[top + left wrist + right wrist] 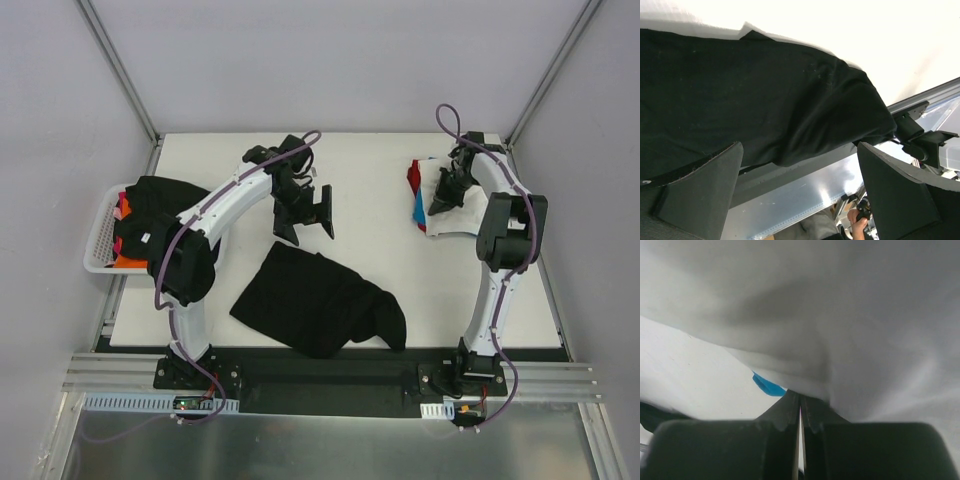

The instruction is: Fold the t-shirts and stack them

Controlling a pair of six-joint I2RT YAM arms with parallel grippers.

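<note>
Snag risk, far right.
Right end effector (440, 200), closed and buried in white cloth t-shirt (462, 218), could drag it askew; left end effector (305, 220) spread wide.

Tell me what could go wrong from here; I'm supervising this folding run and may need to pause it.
The right gripper is shut at the edge of the white shirt; pulling back could drag it off the blue shirt beneath. The black shirt lies bunched near the front edge of the table, so the open left gripper may pinch several layers or slide it off.
</note>
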